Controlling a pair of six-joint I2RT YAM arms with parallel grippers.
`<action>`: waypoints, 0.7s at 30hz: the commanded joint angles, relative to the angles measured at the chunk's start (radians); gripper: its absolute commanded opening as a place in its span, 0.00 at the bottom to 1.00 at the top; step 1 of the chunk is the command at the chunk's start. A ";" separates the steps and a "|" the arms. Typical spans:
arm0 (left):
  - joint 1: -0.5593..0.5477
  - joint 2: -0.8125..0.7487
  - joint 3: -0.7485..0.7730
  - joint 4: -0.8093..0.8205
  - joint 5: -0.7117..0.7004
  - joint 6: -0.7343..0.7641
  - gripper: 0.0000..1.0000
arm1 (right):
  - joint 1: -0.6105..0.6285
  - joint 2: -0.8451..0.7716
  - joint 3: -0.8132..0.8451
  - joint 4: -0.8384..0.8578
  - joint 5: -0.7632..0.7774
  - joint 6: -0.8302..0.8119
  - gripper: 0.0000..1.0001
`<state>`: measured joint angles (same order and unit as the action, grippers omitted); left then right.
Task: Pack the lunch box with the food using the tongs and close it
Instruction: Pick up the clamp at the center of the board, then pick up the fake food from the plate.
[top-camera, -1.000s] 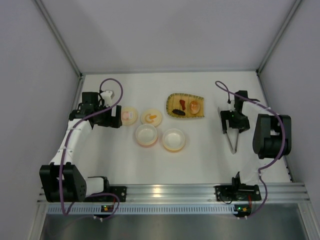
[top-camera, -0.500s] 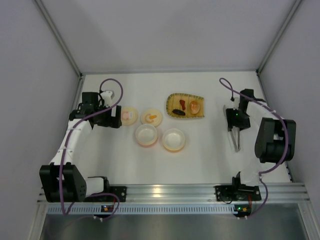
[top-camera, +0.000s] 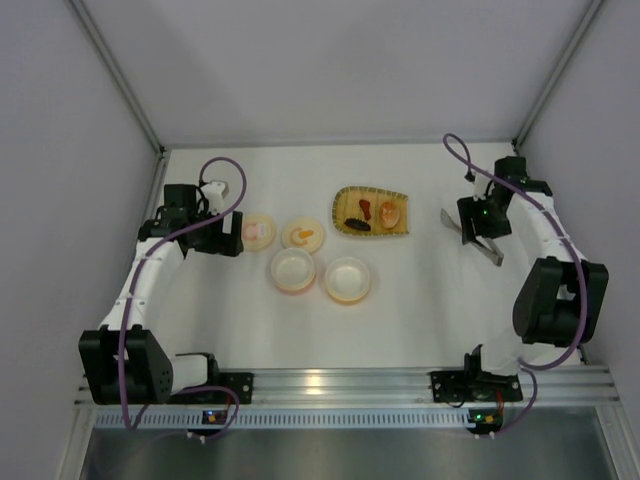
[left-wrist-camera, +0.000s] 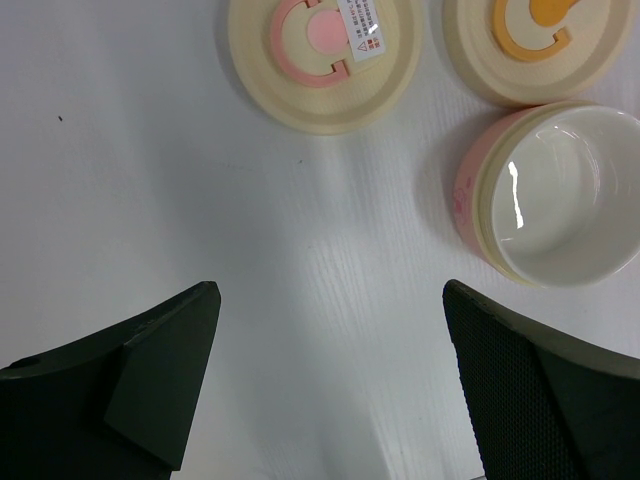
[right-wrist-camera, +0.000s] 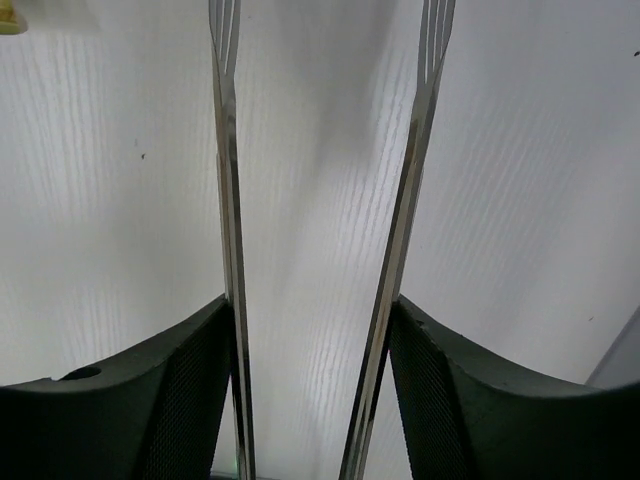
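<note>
The left gripper (left-wrist-camera: 328, 300) gapes wide and empty above a round cream lid with a pink ring (left-wrist-camera: 320, 60). Small bite-sized food pieces (top-camera: 388, 212) lie in a yellow ribbed tray (top-camera: 345, 196) mid-table. The right gripper (right-wrist-camera: 312, 310), partly closed, clamps the slim silver metal tongs (right-wrist-camera: 229, 180) at far right.

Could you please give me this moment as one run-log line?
right tool: shut on tongs | left tool: open | food: on tray | bowls: empty

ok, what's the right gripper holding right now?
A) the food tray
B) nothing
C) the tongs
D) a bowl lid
C: in the right wrist view, the two arms of the tongs run between the fingers of the right gripper, pressed against their inner faces.
</note>
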<state>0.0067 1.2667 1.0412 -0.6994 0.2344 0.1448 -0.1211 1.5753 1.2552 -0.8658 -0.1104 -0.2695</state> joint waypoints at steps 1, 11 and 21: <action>-0.001 -0.027 0.011 0.015 0.000 0.010 0.98 | -0.014 -0.054 0.081 -0.101 -0.066 -0.068 0.58; 0.001 -0.027 0.014 0.020 0.009 0.009 0.98 | -0.020 -0.119 0.161 -0.203 -0.207 -0.168 0.49; -0.001 -0.030 0.037 0.001 0.036 0.007 0.98 | -0.015 -0.166 0.282 -0.298 -0.414 -0.278 0.52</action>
<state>0.0067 1.2652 1.0416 -0.7044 0.2462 0.1452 -0.1223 1.4403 1.4696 -1.0962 -0.4164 -0.4938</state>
